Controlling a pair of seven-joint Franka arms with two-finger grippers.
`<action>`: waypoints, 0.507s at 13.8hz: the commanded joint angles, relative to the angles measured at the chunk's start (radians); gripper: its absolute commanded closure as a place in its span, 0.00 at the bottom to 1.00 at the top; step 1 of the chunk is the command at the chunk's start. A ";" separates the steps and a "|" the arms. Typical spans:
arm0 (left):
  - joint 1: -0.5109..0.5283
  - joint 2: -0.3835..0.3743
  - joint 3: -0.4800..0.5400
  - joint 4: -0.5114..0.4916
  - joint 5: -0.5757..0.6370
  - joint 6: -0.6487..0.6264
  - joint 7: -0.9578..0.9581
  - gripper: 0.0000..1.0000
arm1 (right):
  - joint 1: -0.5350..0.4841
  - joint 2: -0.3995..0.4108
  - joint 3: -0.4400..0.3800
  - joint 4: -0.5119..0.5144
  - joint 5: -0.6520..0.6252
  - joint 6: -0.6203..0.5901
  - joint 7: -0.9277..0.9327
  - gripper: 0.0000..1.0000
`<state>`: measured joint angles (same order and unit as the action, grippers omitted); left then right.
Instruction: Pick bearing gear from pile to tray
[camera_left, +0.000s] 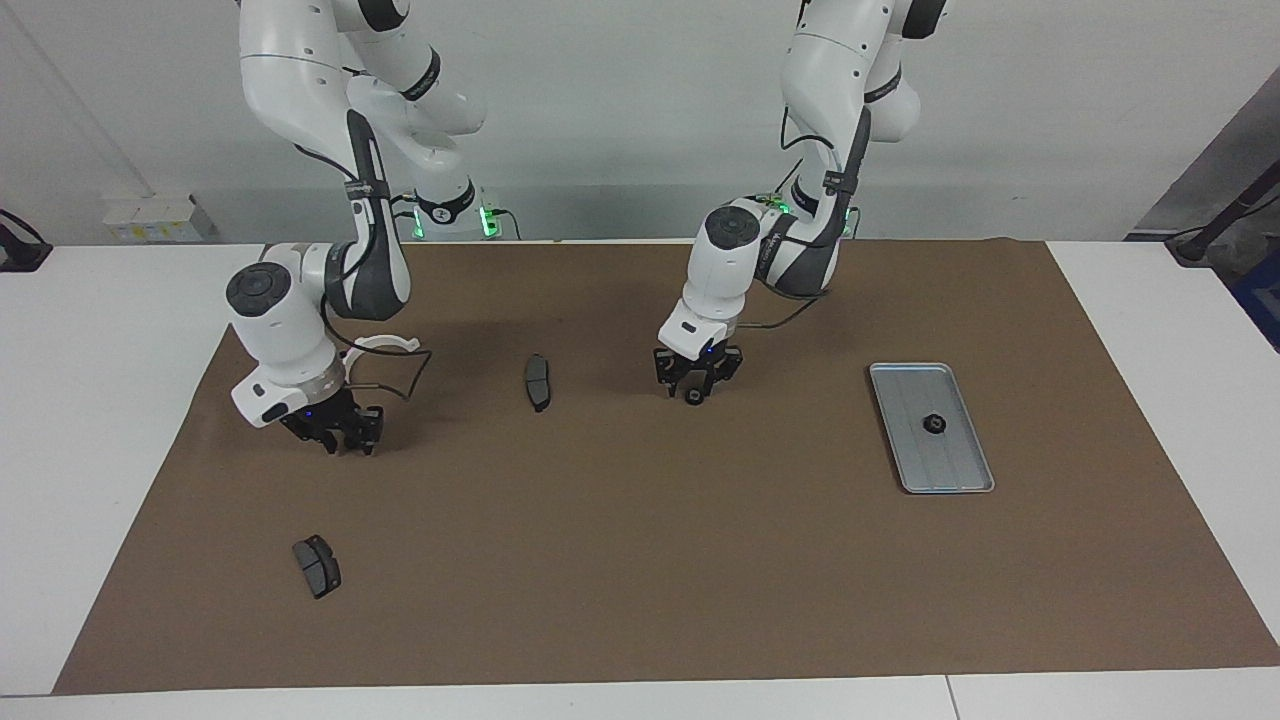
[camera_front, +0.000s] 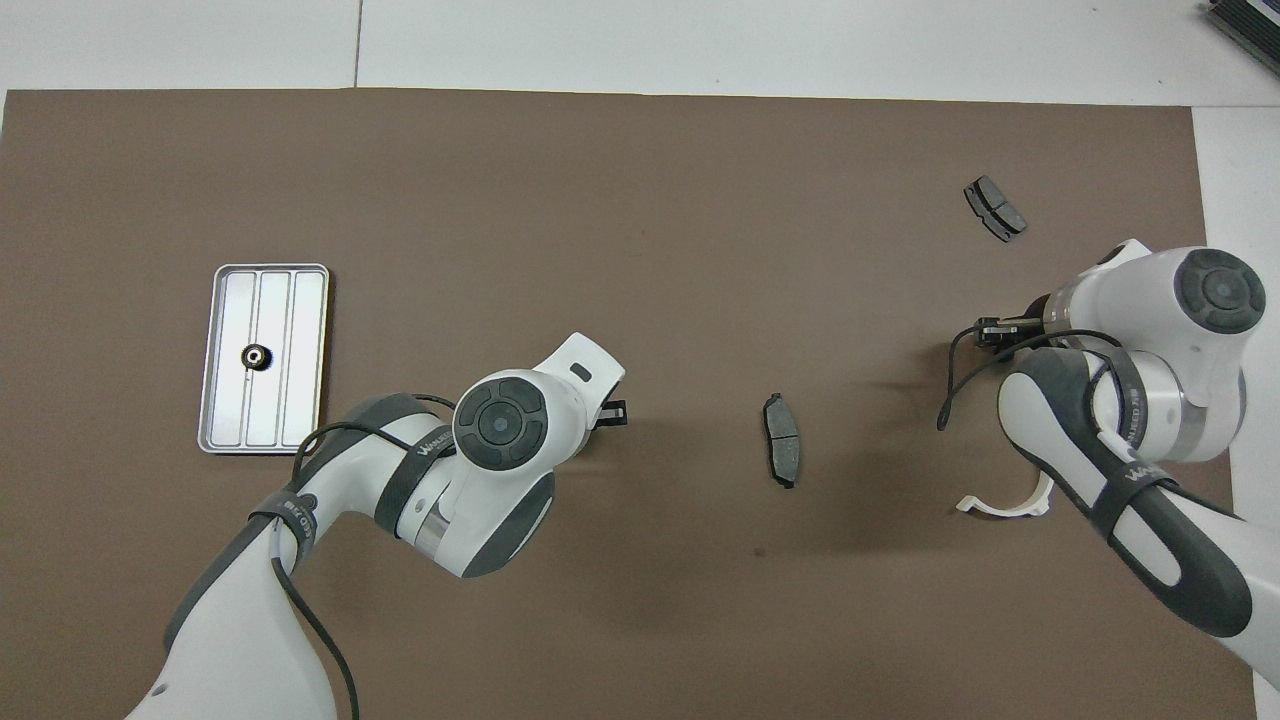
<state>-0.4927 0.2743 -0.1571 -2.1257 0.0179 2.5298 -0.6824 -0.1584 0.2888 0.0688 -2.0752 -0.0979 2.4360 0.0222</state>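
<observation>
Two tools low over the brown mat, one gear already in the tray.

The left tool (camera_left: 693, 385) hangs low over the middle of the table (camera_left: 100, 330) with a small black gear (camera_left: 692, 397) at its fingertips; whether the fingers have closed on it cannot be told. The right tool (camera_left: 345, 440) sits low over the mat (camera_left: 640, 560) toward the right arm's end, and its finger state cannot be told either. Another gear (camera_left: 932, 423) lies in the silver tray (camera_left: 975, 478) toward the left arm's end, well apart from both tools. One dark brake pad (camera_left: 538, 381) lies between the two tools, with open mat on either side of it. A second brake pad (camera_left: 317, 566) lies farther from the robots than the right tool. A white curved bracket (camera_front: 1003, 503) lies beside the right arm, partly hidden by it. No part lies between the left tool and the tray.
</observation>
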 joint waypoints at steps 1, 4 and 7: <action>-0.018 0.008 0.017 -0.019 0.007 0.044 0.001 0.43 | -0.012 -0.014 0.011 -0.008 0.021 -0.026 -0.027 0.83; -0.015 0.008 0.017 -0.017 0.007 0.044 0.004 0.56 | -0.012 -0.025 0.011 -0.002 0.036 -0.055 -0.024 0.93; -0.007 0.009 0.017 -0.016 0.007 0.038 0.009 0.73 | -0.007 -0.037 0.011 0.009 0.063 -0.081 -0.025 0.93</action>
<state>-0.4923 0.2750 -0.1499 -2.1280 0.0189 2.5404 -0.6794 -0.1577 0.2740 0.0702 -2.0661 -0.0629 2.3882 0.0222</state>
